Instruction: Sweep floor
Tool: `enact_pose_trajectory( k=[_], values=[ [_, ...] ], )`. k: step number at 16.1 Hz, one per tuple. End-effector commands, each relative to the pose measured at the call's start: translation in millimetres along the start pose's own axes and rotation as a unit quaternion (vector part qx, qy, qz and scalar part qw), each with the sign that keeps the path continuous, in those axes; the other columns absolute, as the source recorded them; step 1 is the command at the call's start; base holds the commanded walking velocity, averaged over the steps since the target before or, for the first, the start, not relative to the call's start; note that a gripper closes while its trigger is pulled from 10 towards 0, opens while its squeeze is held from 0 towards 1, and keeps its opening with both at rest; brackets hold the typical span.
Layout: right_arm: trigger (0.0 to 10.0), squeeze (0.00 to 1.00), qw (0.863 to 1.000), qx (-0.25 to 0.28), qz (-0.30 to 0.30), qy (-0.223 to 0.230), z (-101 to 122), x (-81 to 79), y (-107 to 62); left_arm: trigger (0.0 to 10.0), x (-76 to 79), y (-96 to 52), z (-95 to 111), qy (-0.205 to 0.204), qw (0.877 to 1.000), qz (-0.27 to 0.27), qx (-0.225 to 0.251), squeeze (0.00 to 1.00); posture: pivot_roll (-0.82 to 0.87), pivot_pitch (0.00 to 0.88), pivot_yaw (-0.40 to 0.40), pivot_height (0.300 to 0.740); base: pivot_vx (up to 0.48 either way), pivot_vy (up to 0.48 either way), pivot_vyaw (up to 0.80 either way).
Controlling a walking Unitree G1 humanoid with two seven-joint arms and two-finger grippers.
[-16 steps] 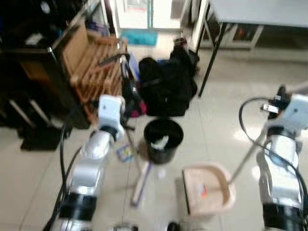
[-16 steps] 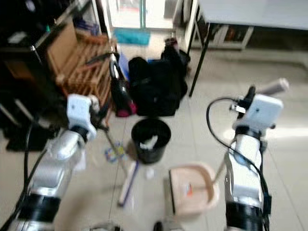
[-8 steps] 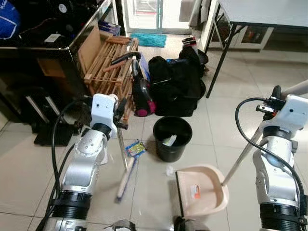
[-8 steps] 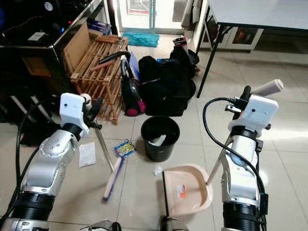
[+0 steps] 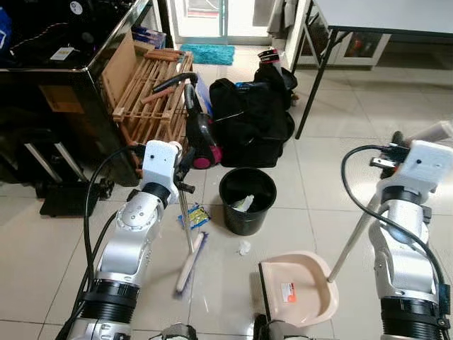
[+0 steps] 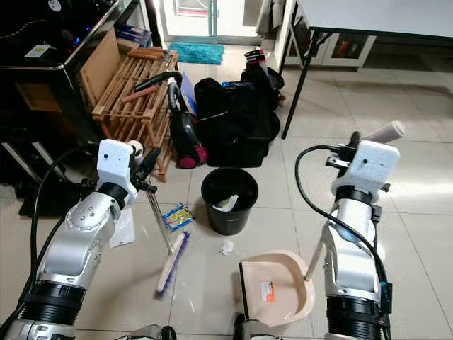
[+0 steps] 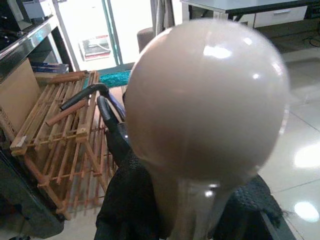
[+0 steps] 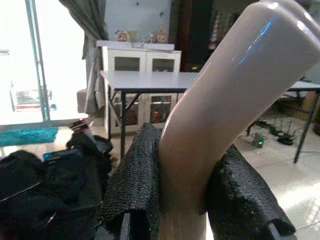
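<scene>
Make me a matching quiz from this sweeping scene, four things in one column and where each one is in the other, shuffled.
1. broom
2. dustpan
3. black bin
4. snack wrapper

A. on the tiles between broom handle and bin
B. handle held by the right gripper
C. handle held by the left gripper
D. in front of the black bags, paper inside

Pairs: 1-C, 2-B, 3-D, 4-A

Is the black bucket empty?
No, the black bucket has some crumpled white trash lying inside it.
</scene>
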State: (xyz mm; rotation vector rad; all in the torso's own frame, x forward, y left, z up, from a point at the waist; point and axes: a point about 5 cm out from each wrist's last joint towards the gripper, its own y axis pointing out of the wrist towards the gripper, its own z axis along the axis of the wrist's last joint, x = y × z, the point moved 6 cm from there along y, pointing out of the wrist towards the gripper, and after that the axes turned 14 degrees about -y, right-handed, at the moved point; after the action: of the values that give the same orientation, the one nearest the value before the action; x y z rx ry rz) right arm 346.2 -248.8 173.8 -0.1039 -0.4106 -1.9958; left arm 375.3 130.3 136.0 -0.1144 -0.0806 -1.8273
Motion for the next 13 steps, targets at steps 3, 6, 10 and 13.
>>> enact_pose_trajectory(
  k=[3,6,10,13],
  values=[
    [10.0,0.0,1.0,-0.018,0.009,0.014,-3.5,-4.3,1.4,10.0,5.3,3.5,15.8,0.019,0.999,-0.017,0.026,0.0,-0.05,0.143,-0.003,0.74,0.4,0.0,-0.33],
    [10.0,0.0,1.0,-0.015,0.014,0.01,-2.9,-6.0,0.1,10.0,5.1,2.0,13.4,0.016,1.0,-0.019,0.02,0.0,-0.04,0.142,0.001,0.74,0.423,0.0,-0.13],
    [10.0,0.0,1.0,-0.022,0.019,0.003,-7.6,-7.1,-3.2,10.0,-1.0,-1.9,10.0,0.017,1.0,-0.003,0.014,0.0,-0.04,0.14,0.01,0.74,0.0,0.0,0.0],
    [10.0,0.0,1.0,-0.025,0.015,0.005,-9.3,-6.0,-4.4,10.0,-6.8,-8.9,6.7,0.017,1.0,0.007,0.01,0.0,-0.03,0.139,0.013,0.74,0.0,0.0,0.0]
  ],
)
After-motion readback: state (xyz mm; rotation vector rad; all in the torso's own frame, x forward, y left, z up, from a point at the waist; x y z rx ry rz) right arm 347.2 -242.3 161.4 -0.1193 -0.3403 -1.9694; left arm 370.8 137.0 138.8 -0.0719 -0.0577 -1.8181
